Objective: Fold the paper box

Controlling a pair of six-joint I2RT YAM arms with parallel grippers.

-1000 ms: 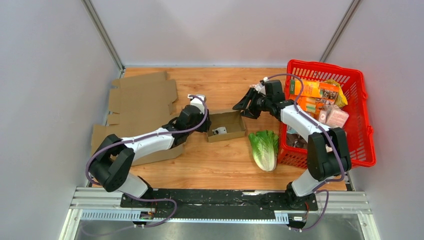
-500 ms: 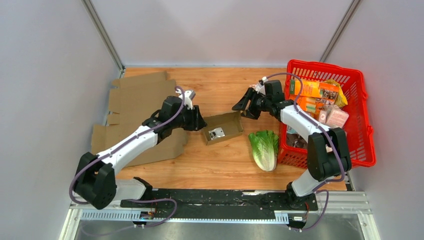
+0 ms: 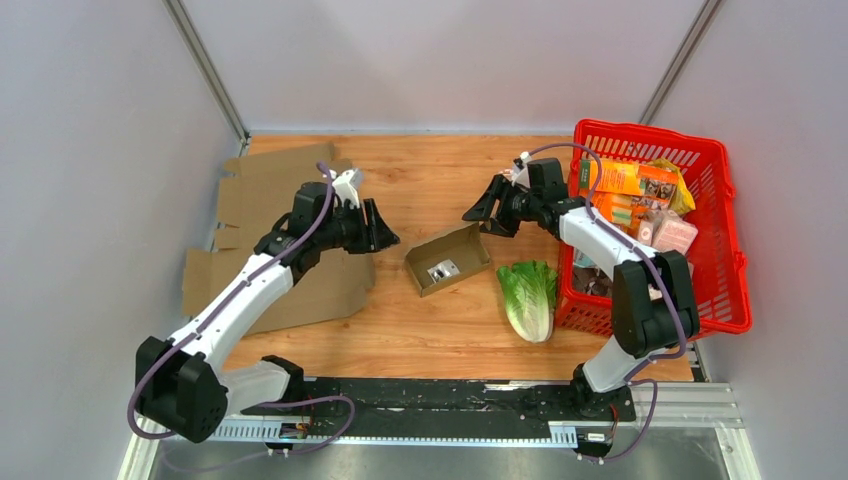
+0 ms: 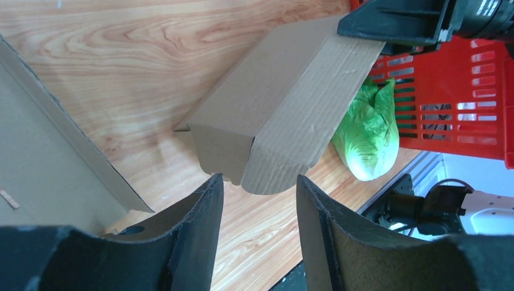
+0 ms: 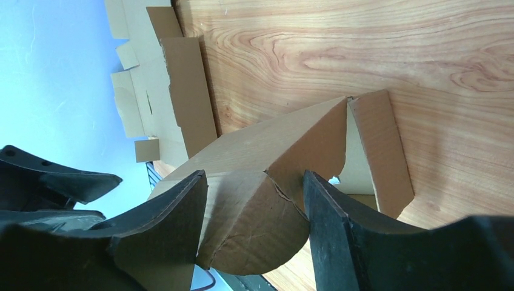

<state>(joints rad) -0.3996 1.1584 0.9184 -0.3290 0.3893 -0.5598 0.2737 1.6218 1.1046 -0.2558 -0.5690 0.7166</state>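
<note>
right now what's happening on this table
Two robot arms are working on a small cardboard box, partly folded and open-topped, mid-table. The left gripper is open and clear of its left end. The right gripper is open by its far right corner. Neither holds it. Flat cardboard lies left; a lettuce and red basket right.

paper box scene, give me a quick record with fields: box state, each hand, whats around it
paper box: partly folded into an open tray, on the table between the two hands, gripped by neither
left hand: open, empty, left of the box, apart from it
right hand: open, at the box's far right corner; contact cannot be told
flat cardboard: unfolded sheets at the table's left side
lettuce: on the table, right of the box, beside the basket
red basket: right side, holding packaged groceries
</note>
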